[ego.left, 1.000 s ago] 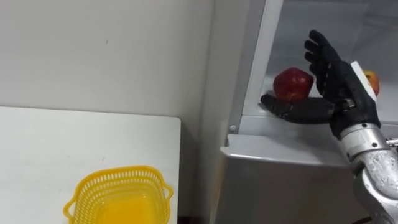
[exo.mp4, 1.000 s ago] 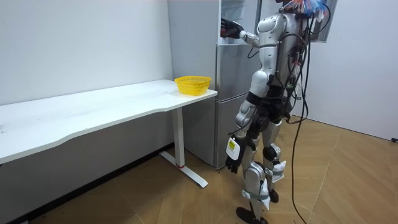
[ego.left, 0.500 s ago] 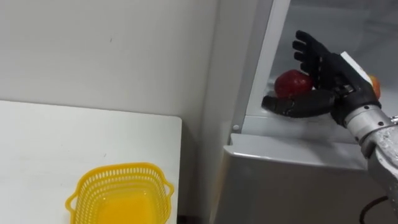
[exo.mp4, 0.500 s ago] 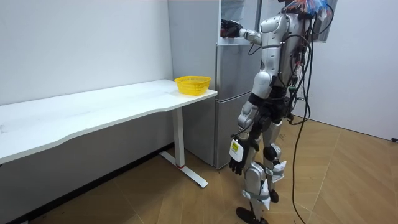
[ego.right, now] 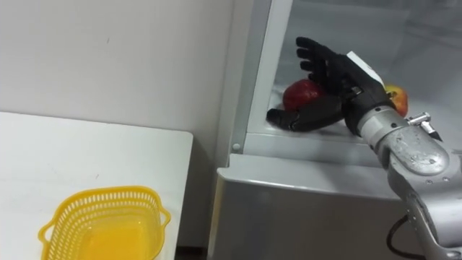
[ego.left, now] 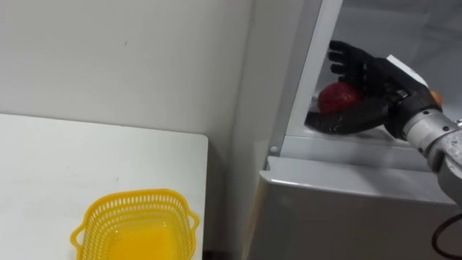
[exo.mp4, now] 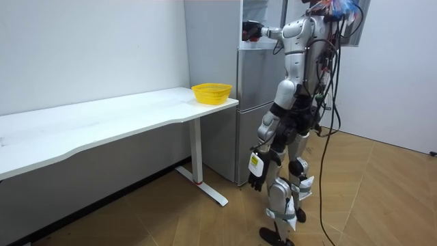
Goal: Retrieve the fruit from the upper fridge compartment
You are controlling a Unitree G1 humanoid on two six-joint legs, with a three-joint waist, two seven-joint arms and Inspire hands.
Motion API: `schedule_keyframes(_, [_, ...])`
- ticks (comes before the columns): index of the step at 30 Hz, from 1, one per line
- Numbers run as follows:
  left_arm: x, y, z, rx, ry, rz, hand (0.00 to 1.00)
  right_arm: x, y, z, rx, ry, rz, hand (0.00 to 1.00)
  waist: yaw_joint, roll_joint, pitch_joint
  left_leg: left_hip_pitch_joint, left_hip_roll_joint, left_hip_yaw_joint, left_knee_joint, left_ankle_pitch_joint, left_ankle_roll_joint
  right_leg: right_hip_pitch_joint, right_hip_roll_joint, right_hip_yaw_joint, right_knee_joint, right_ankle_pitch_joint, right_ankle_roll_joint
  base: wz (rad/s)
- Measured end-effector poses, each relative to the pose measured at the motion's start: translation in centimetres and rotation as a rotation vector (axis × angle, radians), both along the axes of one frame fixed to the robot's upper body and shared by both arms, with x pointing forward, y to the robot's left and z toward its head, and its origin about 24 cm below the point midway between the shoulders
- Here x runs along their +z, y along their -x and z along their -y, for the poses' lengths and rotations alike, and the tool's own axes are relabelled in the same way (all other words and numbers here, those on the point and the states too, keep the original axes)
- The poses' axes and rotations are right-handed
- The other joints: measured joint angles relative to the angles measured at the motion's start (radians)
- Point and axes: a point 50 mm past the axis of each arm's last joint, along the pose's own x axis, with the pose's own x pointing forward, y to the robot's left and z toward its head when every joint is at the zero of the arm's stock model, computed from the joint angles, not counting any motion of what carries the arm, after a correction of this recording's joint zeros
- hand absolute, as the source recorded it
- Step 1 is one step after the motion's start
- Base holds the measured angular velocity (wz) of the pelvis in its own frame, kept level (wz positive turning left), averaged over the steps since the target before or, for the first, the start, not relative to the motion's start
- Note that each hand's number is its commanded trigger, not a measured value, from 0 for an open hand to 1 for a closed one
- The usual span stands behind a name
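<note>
A red apple [ego.left: 338,97] lies on the white shelf [ego.left: 339,139] of the open upper fridge compartment. My right hand [ego.left: 373,78] reaches in from the right and is open. Its spread fingers lean over the top and back of the apple, and its thumb [ego.left: 339,120] lies along the shelf in front of the apple. The apple's right side is hidden behind the palm. In the room view I stand upright facing the fridge [exo.mp4: 256,89] with the right arm raised, and my left hand [exo.mp4: 256,181] hangs open by my thigh.
A second, orange-red fruit [ego.right: 395,97] sits on the same shelf behind my right wrist. Left of the fridge stands a white table [ego.left: 65,155] with a yellow basket [ego.left: 136,197] near its right end. The lower fridge's grey top [ego.left: 332,177] juts out below the shelf.
My right hand has moved left and deeper into the compartment, its fingers tipping from upright beside the apple to over it. The left hand still hangs at my side.
</note>
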Motion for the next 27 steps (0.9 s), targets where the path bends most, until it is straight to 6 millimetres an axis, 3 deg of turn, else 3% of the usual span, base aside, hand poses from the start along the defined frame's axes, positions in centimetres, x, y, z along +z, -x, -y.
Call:
schedule_keyframes(19, [0.03,-0.04,-0.14,0.045,0.002,-0.002,0.0,0.24,-0.19,-0.04,-0.005,0.003,-0.023,1.0,0.009,-0.002,-0.0014,-0.001,0.001,0.008,0.0,0.0,0.0,-0.012,0.0,0.004,0.0,0.0,0.0,0.0])
schedule_keyframes(27, [-0.13,0.27,-0.18,0.088,-0.002,-0.01,0.0,0.3,-0.19,0.01,-0.006,-0.028,-0.019,1.0,0.019,0.006,0.0081,0.0,0.001,0.009,-0.001,0.0,0.0,-0.007,0.0,0.002,0.0,0.0,0.0,-0.01])
